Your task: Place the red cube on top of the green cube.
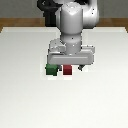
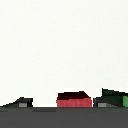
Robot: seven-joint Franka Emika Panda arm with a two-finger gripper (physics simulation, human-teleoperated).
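The red cube (image 1: 67, 70) rests on the white table, with the slightly bigger green cube (image 1: 51, 70) close beside it toward the exterior view's left. My gripper (image 1: 68, 67) is lowered over the red cube, and the hand hides the cube's top in the exterior view. In the wrist view the red cube (image 2: 73, 100) sits between my two fingertips. One fingertip (image 2: 104, 103) is almost against it and the other (image 2: 20, 103) stands well apart. The gripper (image 2: 62, 104) is open. The green cube (image 2: 123, 100) shows just outside the nearer fingertip.
The white table (image 1: 25, 100) spreads around the cubes, with a wooden floor strip (image 1: 20, 22) beyond its far edge. The arm's body (image 1: 72, 25) rises directly behind the cubes.
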